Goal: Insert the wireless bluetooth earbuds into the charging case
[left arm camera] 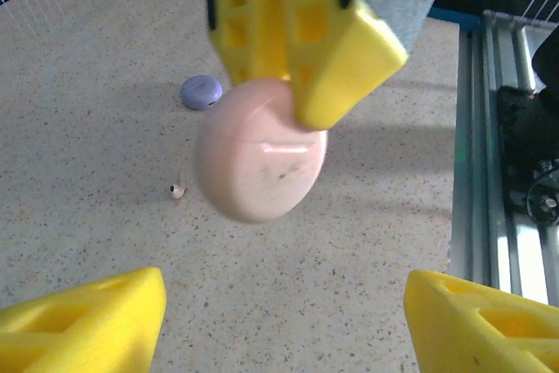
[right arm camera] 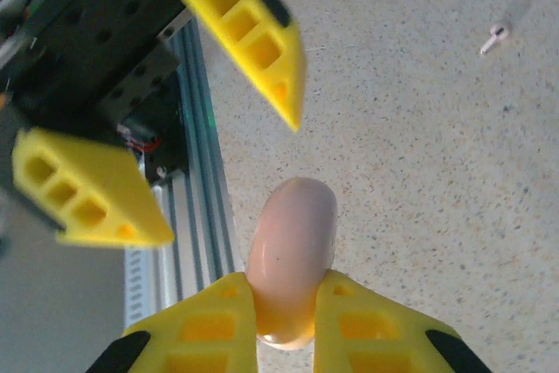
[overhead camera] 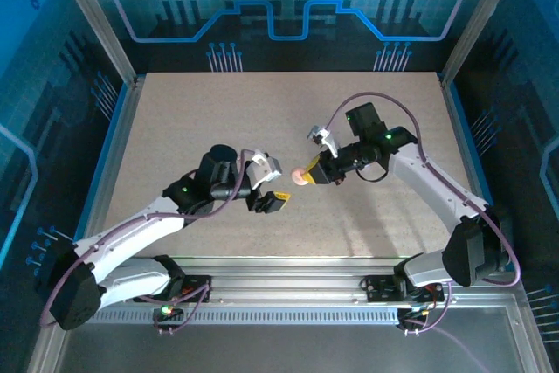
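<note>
The pale pink disc of the charging case (overhead camera: 303, 176) hangs edge-on above the table, and my right gripper (overhead camera: 314, 170) is shut on it. In the right wrist view the pink disc (right arm camera: 293, 242) sits clamped between the two yellow fingers (right arm camera: 205, 329). My left gripper (overhead camera: 272, 201) stands open just in front of it, its yellow fingers (left arm camera: 87, 321) spread wide below the pink disc (left arm camera: 260, 159). The lavender disc (left arm camera: 202, 92) lies flat on the table beyond. One tiny pale earbud (left arm camera: 178, 189) lies on the table near it, also the earbud (right arm camera: 494, 38) at the upper right.
The aluminium rail (left arm camera: 502, 172) runs along the table's near edge, well away from both grippers. Blue walls and metal posts (overhead camera: 105, 41) close in the speckled tabletop (overhead camera: 262, 120) on three sides.
</note>
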Available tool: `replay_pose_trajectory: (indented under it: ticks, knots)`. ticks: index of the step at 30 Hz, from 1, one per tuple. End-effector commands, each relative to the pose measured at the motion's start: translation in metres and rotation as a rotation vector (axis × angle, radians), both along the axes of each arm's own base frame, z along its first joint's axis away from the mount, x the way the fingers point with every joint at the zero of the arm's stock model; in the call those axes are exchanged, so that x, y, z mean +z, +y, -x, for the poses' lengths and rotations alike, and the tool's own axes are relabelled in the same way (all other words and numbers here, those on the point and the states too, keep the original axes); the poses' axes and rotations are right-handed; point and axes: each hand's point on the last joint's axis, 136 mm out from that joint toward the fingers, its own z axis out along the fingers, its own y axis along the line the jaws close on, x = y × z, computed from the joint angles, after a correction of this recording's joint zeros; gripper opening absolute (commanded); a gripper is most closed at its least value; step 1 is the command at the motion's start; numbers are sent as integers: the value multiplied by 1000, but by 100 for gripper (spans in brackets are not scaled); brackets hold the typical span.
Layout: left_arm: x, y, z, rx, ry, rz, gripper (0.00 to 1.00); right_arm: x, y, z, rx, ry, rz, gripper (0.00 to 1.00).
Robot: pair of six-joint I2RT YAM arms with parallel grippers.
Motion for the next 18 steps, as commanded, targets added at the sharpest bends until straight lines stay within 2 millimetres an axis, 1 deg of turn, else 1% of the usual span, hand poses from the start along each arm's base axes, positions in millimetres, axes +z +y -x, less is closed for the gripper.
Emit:
replay_pose_trajectory:
  ticks: [1, 5, 7, 10, 14, 18]
  knots:
    - [13, -3, 20, -109, 15, 74, 70, 11, -4, 14, 136, -126, -33, 15]
    - [12, -3, 26, -153, -10, 70, 67, 16, -4, 29, 232, -242, -60, 12]
    - [11, -4, 32, -200, -25, 63, 66, 17, -6, 34, 269, -288, -53, 11]
    - [7, -5, 42, -270, -61, 49, 59, 20, -6, 39, 310, -336, -45, 12]
    - [6, -4, 40, -274, -93, 39, 59, 20, -3, 47, 378, -400, -25, 12]
    - [7, -5, 40, -281, -113, 33, 59, 18, 5, 52, 418, -417, 0, 12]
